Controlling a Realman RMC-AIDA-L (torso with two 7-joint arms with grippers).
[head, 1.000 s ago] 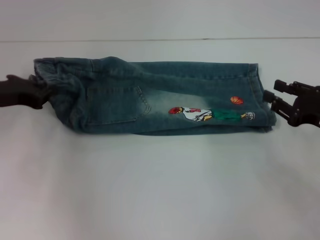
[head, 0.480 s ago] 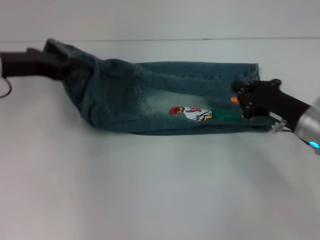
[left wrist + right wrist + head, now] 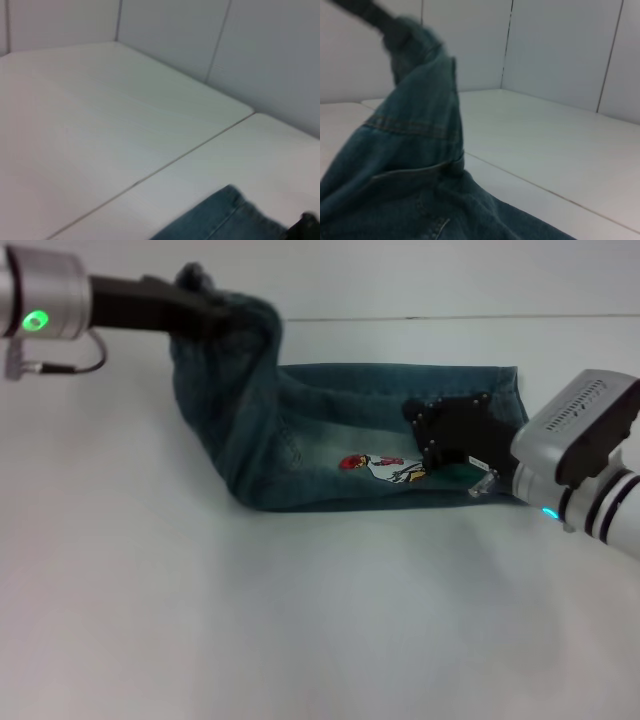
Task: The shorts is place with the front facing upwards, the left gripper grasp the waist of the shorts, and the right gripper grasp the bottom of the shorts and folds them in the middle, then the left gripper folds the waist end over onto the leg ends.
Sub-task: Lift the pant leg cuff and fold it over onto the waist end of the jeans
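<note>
The blue-green denim shorts (image 3: 310,420) lie folded lengthwise on the white table. Their waist (image 3: 232,318) is lifted off the surface at the left end, with my left gripper (image 3: 200,312) shut on it. The cloth hangs in a steep slope from there down to the table. My right gripper (image 3: 435,440) hovers above the shorts just right of the cartoon print (image 3: 380,465), a short way in from the leg ends (image 3: 514,390). The right wrist view shows the raised shorts (image 3: 415,150) with the left gripper (image 3: 367,12) blurred above them.
The white table (image 3: 300,620) spreads wide in front of the shorts. A thin seam (image 3: 420,317) runs across it behind them. The left wrist view shows this seam (image 3: 165,167) and one corner of the shorts (image 3: 225,215), with pale wall panels behind.
My left gripper has risen and moved right, pulling the waist up off the table. My right gripper has moved left from beside the leg ends over the shorts.
</note>
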